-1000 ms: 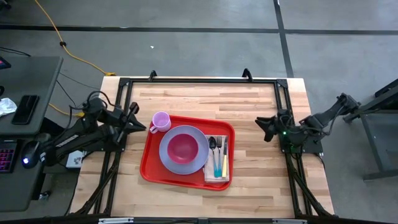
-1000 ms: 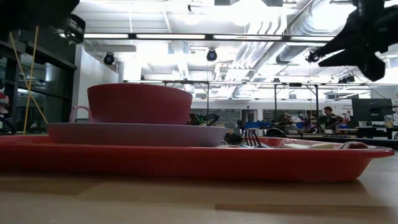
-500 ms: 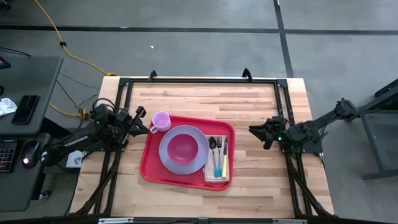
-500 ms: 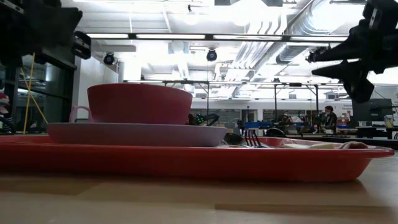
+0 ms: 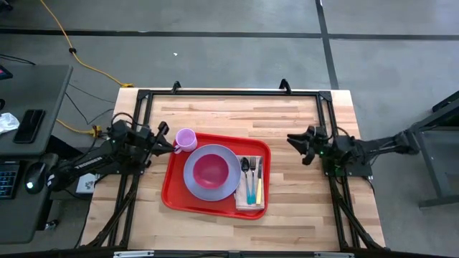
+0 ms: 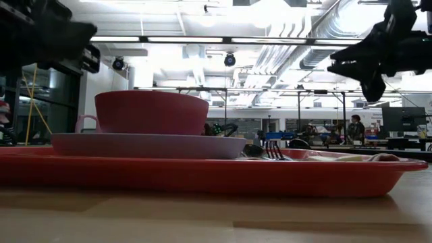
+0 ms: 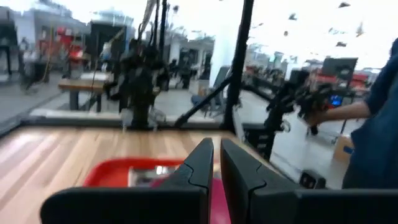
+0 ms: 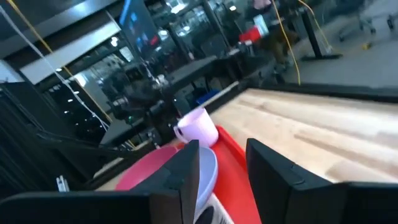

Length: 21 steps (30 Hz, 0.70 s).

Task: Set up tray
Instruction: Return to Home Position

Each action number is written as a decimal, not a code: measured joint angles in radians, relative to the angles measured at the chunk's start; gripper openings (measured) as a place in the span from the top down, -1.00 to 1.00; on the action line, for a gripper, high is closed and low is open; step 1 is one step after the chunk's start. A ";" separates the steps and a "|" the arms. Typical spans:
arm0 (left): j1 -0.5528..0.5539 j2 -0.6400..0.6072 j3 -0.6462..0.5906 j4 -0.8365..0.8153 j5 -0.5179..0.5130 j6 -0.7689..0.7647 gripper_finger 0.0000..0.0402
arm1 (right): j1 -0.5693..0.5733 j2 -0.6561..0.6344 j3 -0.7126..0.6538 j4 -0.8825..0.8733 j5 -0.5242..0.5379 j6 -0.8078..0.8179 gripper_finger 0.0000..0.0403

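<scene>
- Tray (image 5: pixel 174 195) sits flat around the middle of your wooden table (image 5: pixel 229 111), with its long sides running left to right. It lies between the two arms, closer to the left one.
- You have a lavender plate (image 5: pixel 190 176) in the middle of the tray, and a red bowl (image 5: pixel 211 170) stands upright on that plate. The low view shows the bowl's rim level.
- Your lavender cup (image 5: pixel 186 138) stands in the tray corner nearest the left arm, with its handle pointing out toward that arm.
- A white napkin (image 5: pixel 242 203) lies on the right part of the tray, just beside the plate.
- Three utensils lie side by side on the napkin, parallel to each other. The dark spoon (image 5: pixel 244 166) is nearest the plate, the blue fork (image 5: pixel 251 190) is in the middle, and the yellow knife (image 5: pixel 259 190) is on the outside.
- Your left gripper (image 5: pixel 164 136) hangs over the table's left side, near the cup but above it and clear of it. Its fingers stand together with only a thin slit between them, and they hold nothing.
- Your right gripper (image 5: pixel 297 147) hangs over the table's right side, raised and well apart from the tray. Its fingers are partly open and empty.
- Beyond the table, the left wrist view catches a person's blue sleeve (image 7: pixel 380 130).
</scene>
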 joint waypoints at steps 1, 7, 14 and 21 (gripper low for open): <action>0.000 0.000 0.000 -0.026 -0.006 0.012 0.69 | -0.015 -0.009 0.000 0.007 -0.018 -0.015 0.45; 0.000 0.001 0.000 -0.219 -0.204 0.035 0.69 | -0.050 -0.034 0.000 -0.013 -0.054 -0.035 0.45; -0.017 0.000 -0.001 -0.235 -0.325 0.024 0.69 | -0.050 -0.032 0.000 -0.033 -0.046 -0.002 0.45; -0.198 0.000 -0.001 -0.226 -0.425 0.000 0.69 | -0.050 -0.030 0.000 -0.055 -0.008 0.018 0.45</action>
